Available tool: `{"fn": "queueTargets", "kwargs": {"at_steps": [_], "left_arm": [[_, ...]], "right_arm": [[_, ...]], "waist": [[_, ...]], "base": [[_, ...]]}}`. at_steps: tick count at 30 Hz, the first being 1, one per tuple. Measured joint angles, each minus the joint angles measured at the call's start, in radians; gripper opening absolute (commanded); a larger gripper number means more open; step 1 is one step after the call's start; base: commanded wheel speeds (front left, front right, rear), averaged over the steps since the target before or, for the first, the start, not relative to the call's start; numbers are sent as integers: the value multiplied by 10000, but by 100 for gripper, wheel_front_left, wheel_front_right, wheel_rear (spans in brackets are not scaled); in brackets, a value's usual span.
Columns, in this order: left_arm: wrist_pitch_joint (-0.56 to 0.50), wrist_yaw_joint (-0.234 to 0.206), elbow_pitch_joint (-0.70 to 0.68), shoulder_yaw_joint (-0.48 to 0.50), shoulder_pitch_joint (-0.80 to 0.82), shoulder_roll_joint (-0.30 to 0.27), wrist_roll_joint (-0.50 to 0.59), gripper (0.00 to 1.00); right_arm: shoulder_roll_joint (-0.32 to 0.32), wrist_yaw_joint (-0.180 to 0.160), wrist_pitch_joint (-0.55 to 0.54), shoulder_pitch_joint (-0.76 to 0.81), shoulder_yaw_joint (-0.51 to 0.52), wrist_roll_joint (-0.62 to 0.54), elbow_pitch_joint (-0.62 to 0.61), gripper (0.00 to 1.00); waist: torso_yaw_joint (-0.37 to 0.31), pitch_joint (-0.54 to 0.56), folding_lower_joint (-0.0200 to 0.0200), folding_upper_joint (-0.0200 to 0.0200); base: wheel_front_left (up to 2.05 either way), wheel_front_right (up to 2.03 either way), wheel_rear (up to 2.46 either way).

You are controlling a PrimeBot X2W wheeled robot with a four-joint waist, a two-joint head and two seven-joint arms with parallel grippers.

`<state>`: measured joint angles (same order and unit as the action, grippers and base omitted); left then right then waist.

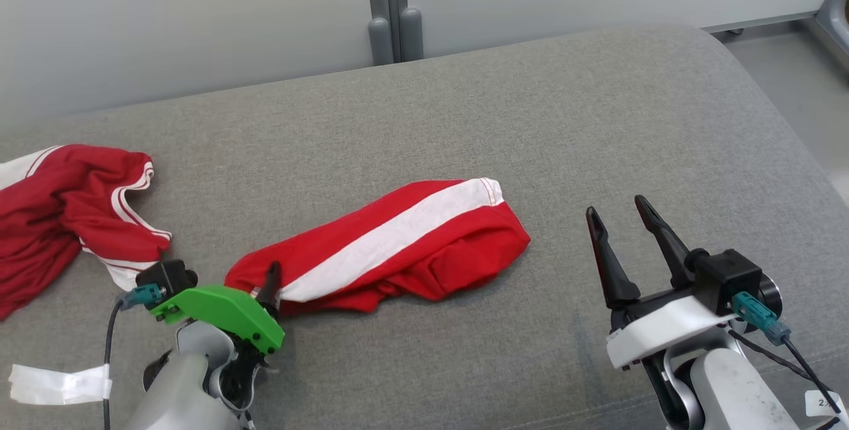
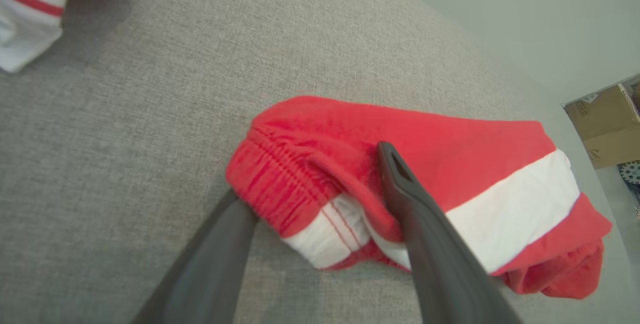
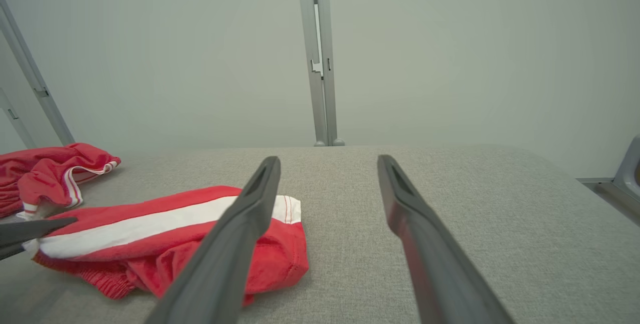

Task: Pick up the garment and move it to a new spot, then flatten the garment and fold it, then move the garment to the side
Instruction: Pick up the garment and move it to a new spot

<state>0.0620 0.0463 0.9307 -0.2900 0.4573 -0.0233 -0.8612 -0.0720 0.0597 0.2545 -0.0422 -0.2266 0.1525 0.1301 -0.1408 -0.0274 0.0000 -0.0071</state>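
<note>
While the garment (image 1: 398, 244) lies folded near the middle of the bench (image 1: 564, 118), red with a white stripe, my left jaws stand apart around its waistband end. One finger (image 2: 430, 244) lies over the red cloth by the stripe. The other finger (image 2: 215, 259) touches the gathered edge from outside. Nothing is pinched or lifted. My right jaws are spread wide too, and empty, over bare bench near the garment's hemmed end, with the fingers (image 1: 610, 264) pointing away from me. A second red garment (image 1: 66, 217) sits crumpled at the bench's left, well apart. A strip of white tape (image 1: 60, 383) lies by my left arm.
</note>
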Motion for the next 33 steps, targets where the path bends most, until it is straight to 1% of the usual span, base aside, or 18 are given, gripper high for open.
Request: {"fn": "queueTargets", "kwargs": {"at_steps": [1,3,7,9,12,15,20,25,29,30,33], "left_arm": [[-105,169,-17,-44,-103,-2,-201,100],[-188,322,-36,-173,-290,-4,-487,100],[-631,372,-50,-915,-356,-12,-477,100],[-861,380,-56,-1321,-359,-10,-309,100],[-1091,414,-73,-1641,-361,-12,-119,100],[-1089,401,-109,-1701,-361,-12,140,100],[-1047,307,-301,-1900,-360,-15,416,100],[-863,-48,-414,-2057,-352,-27,894,100],[-771,-203,-543,-2226,-352,-224,1250,100],[-734,-230,-587,-2226,-352,-272,1256,100],[-568,-474,-679,-2303,-352,-384,1471,100]], "right_arm": [[-2,0,0,34,4,0,-2,100],[8,2,0,85,-23,0,0,100],[10,8,0,96,-54,0,0,100],[10,13,0,96,-65,0,-4,100],[12,13,0,96,-71,0,-13,100],[12,13,0,97,-61,0,-38,100],[-6,-4,0,125,171,0,-134,100],[-19,-13,0,130,280,0,-244,100],[-17,-17,0,156,316,0,-267,100],[-17,-71,0,159,324,-2,-268,100],[-15,-86,0,219,332,-2,-270,100]], "waist": [[33,34,0,0],[74,88,0,0],[89,127,0,0],[88,134,0,0],[93,138,0,0],[115,133,0,0],[232,118,0,0],[441,106,0,0],[617,126,0,0],[658,137,0,0],[772,189,0,0]], "base": [[0,0,0],[0,0,0],[0,0,0],[0,0,0],[0,0,0],[0,0,0],[0,0,0],[0,0,0],[0,0,0],[0,0,0],[0,0,0]]}}
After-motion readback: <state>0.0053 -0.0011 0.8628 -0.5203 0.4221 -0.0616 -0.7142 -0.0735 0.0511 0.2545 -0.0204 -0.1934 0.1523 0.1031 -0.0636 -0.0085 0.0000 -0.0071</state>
